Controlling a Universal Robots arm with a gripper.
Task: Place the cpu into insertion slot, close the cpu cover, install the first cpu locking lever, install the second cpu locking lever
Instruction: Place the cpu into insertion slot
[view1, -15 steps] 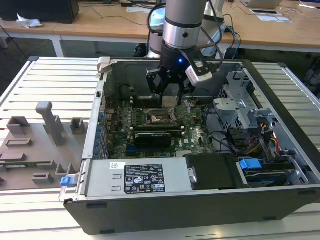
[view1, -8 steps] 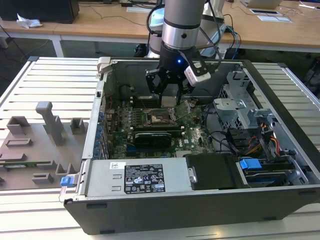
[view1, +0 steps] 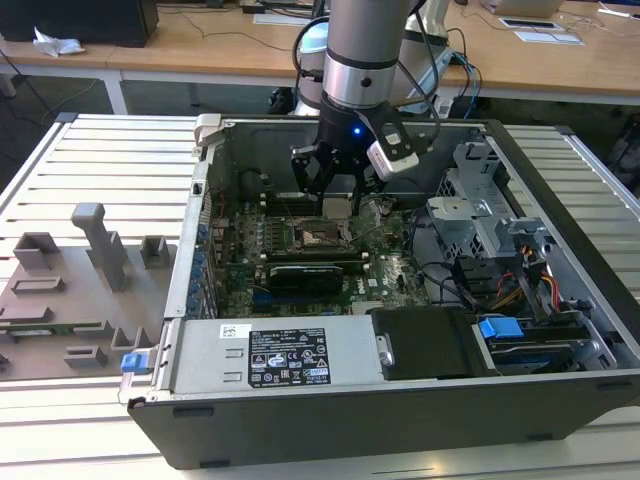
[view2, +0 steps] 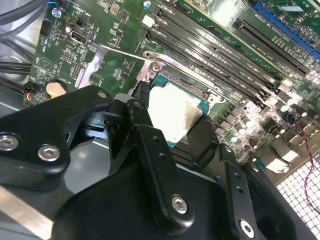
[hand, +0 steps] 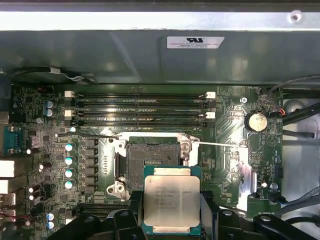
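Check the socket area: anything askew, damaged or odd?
Nothing stands out. The end effector holds the cpu squarely, not yet in the empty insertion slot; the cpu cover lies swung open beside it.

cpu (hand: 171, 200) – silvery-grey top, green edge. insertion slot (hand: 151, 159) – dark centre, silvery rim. circuit board (hand: 227, 125) green; memory slots (hand: 140, 107) black, white clips. gripper (view1: 337, 200) black. Case wall (view1: 400, 420) dark grey.
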